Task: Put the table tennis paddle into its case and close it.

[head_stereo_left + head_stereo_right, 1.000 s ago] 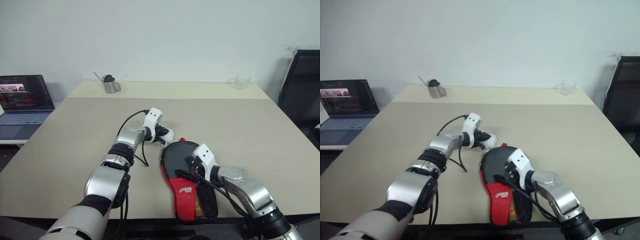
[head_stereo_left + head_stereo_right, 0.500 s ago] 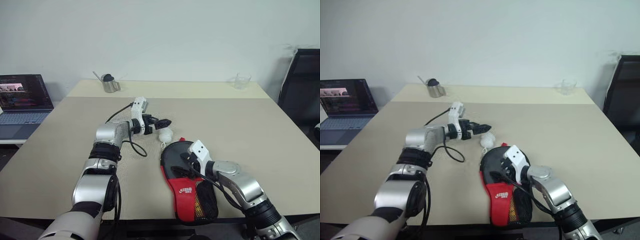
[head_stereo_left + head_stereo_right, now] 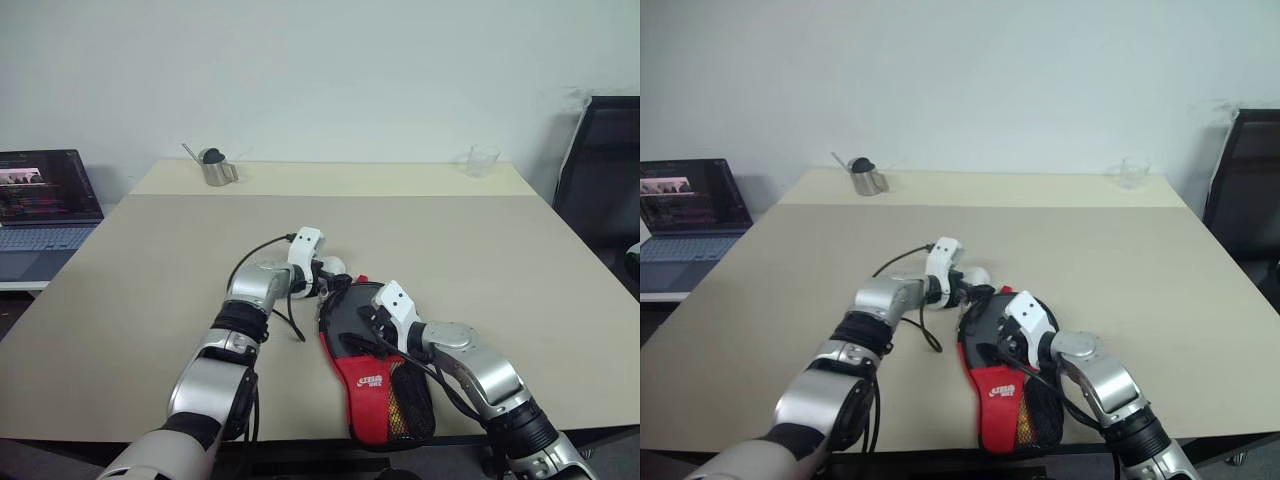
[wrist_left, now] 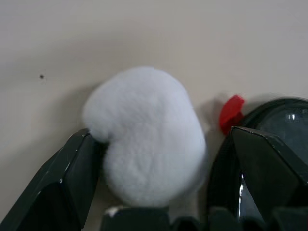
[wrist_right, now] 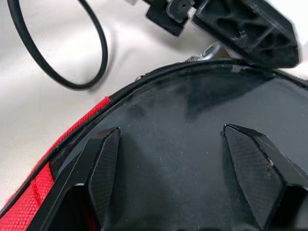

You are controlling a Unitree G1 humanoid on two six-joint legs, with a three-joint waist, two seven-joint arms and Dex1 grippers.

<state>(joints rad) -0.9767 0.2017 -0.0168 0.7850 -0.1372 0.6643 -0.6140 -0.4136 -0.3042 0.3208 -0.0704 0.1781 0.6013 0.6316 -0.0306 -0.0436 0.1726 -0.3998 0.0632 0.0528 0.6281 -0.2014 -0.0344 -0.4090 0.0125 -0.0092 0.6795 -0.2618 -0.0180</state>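
Left eye view: the case point(image 3: 375, 380) lies flat on the worktop point(image 3: 500, 260), its round black end away from the robot and its red, mesh-pocketed end at the near edge. The table tennis paddle itself cannot be made out; judging by the filled-out pouch it is probably already inside, so the step in hand looks like the closing. The left gripper point(image 3: 328, 283) sits at the far round end of the case, its jaws spread around a white fluffy pompom point(image 3: 335, 266). The right gripper point(image 3: 372, 325) rests over the black top of the case, jaws apart and not clamped on anything.

Right eye view: the same layout; a small red tab point(image 3: 1004, 291) shows just beyond the left jaws, at the case's rim.

Left wrist view: the pompom fills the gap between the two released jaws, touching or nearly touching both. The red tab lies just past one jaw, with the dark case edge point(image 4: 284, 120) right beside it.

Right wrist view: both jaws hover over the black case surface, spread wide, the zip rim curving just ahead of them.

Next, the left jaws likely need to clench on the pompom, which seems tied to the zip pull, and draw it round the rim while the right steadies the case.
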